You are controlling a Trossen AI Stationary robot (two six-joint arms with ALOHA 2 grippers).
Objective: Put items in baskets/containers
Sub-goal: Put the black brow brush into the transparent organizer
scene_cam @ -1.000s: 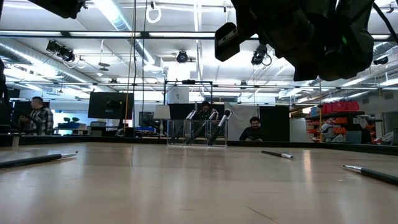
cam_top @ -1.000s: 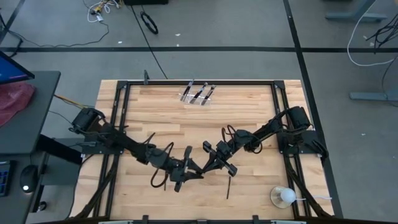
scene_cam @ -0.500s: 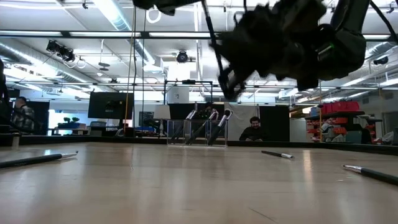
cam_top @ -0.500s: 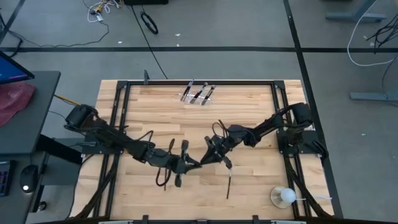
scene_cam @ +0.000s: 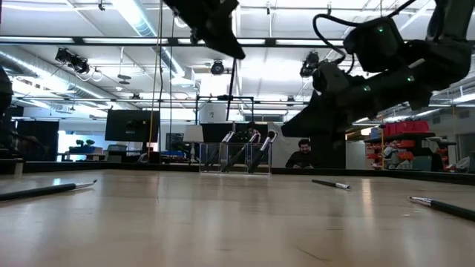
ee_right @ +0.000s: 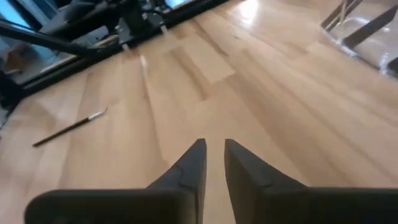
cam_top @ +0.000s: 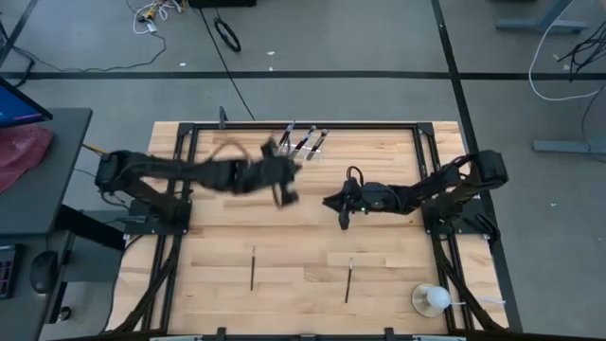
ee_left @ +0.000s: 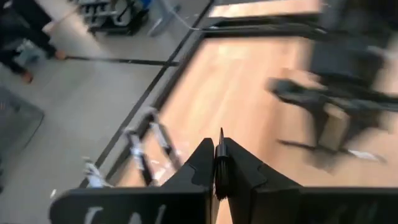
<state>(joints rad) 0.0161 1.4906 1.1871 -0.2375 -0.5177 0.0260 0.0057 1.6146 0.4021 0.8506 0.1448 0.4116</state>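
Observation:
The clear holder [cam_top: 303,144] stands near the table's far edge with three brushes leaning in it; it also shows in the low view [scene_cam: 237,157]. My left gripper [cam_top: 281,192] hovers just on the near-left side of it, shut on a thin black brush [scene_cam: 234,81]. My right gripper [cam_top: 343,218] hangs over the table's middle right, its fingers slightly apart and empty [ee_right: 214,148]. Two more brushes [cam_top: 252,268] [cam_top: 348,280] lie flat on the near half of the table. My left gripper [ee_left: 217,152] pinches the black brush between its two fingers. The brush runs along the fingers and its thin end [ee_left: 221,134] sticks out past the fingertips. In the low view the brush hangs below the gripper, near upright and lifted clear of the table.
A white ball on a clear base [cam_top: 431,299] sits at the near right corner. Black frame rails [cam_top: 180,189] run along the table's left, right and far sides. In the low view, brushes lie at the left [scene_cam: 44,190] and right [scene_cam: 330,184].
My left gripper has risen from the near middle of the table and swung toward the far edge, up to the holder, carrying the brush. My right gripper has drawn away from it, toward the table's right and far side.

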